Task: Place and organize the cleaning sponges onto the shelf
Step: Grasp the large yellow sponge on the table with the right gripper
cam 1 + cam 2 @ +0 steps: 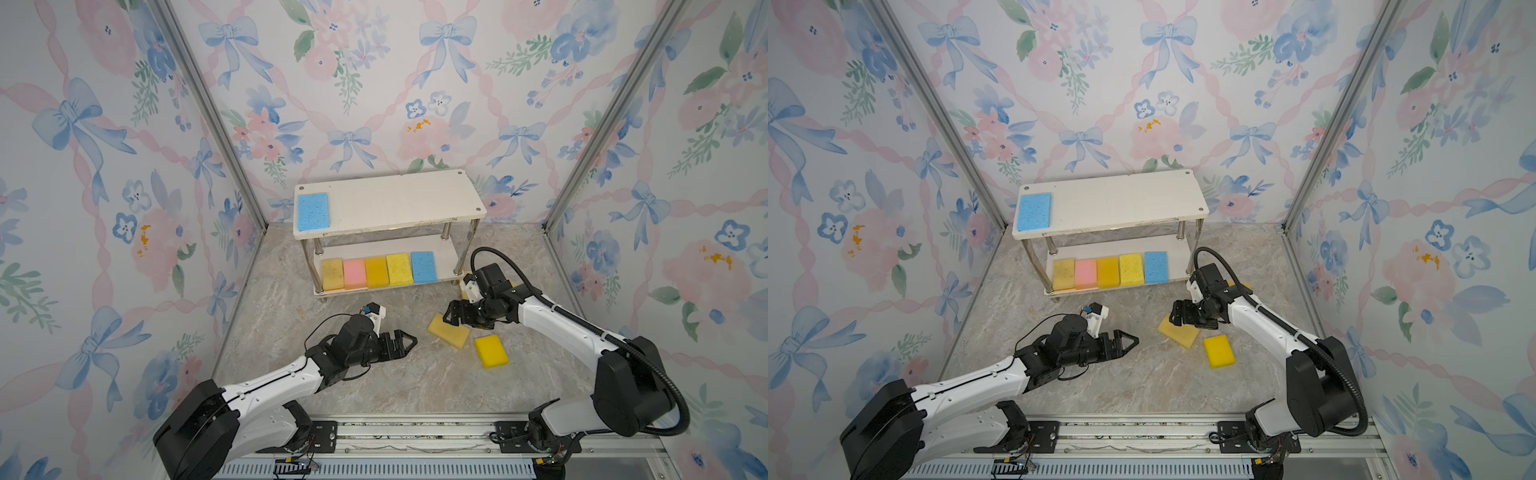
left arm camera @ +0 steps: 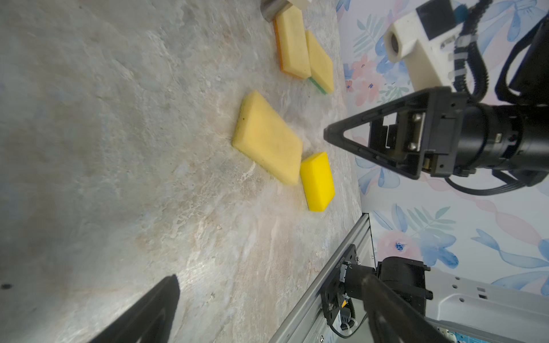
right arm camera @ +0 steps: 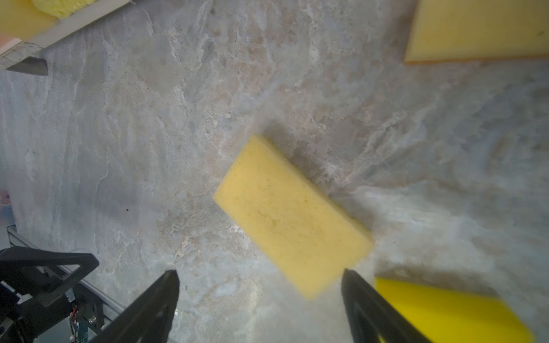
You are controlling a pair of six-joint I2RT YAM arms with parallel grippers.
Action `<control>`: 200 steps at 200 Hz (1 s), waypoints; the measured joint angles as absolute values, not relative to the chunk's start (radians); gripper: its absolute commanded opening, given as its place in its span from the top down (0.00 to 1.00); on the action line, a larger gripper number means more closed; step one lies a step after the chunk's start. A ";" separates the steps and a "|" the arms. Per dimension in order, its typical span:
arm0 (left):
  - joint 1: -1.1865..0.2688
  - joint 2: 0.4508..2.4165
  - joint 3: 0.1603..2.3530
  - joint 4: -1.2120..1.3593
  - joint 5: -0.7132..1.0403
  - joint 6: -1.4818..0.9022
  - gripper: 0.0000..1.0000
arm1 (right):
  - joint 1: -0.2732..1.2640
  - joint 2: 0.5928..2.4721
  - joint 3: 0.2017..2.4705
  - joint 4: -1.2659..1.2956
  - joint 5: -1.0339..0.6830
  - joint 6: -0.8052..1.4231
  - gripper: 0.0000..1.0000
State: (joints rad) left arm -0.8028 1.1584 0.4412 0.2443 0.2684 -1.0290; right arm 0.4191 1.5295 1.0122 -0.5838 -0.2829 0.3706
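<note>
Your right claw (image 1: 449, 314) hovers with its fingers spread wide and nothing between them. It sits just above one end of the pale yellow sponge (image 3: 292, 216), which lies flat on the worktop (image 1: 353, 386) and askew to the fingers. I judge this to be the pick-up step for that sponge. You will likely need to turn the wrist so the fingers straddle its short width, then lower and close softly, since the foam should give under pressure.

Just off the claw's outer finger lies the bright yellow sponge (image 1: 491, 351), close enough to get nudged. Behind the claw's wrist, by the foot of the shelf (image 1: 457, 195), lie an orange-backed sponge (image 2: 292, 44) and a green-backed sponge (image 2: 320, 62), touching along one edge.

Ahead of the claw, the lower board (image 1: 446, 259) carries a tidy row of five sponges (image 1: 376, 272) with little room left. The top board (image 1: 395, 199) holds only a blue sponge (image 1: 313, 211) at its far end, so that board looks like the place to aim for.

Your left claw (image 1: 407, 343) is also open and empty. It hovers above the worktop and points towards the same pale sponge, so keep the two claws apart.

The worktop is grey marbled stone-look, and it seems smooth enough for a sponge to slide on. Floral wallpaper (image 1: 104, 208) with bows closes in three sides, with aluminium posts (image 1: 216, 124) at the corners.
</note>
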 measured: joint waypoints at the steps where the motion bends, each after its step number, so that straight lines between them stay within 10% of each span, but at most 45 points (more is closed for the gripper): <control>1: -0.804 1.160 0.441 0.247 0.268 -1.030 0.02 | 0.419 1.533 1.014 -0.583 -0.283 0.369 0.11; 200: -0.826 1.198 0.439 0.369 0.266 -1.034 0.02 | 0.395 1.643 0.889 -0.390 -0.420 0.263 0.23</control>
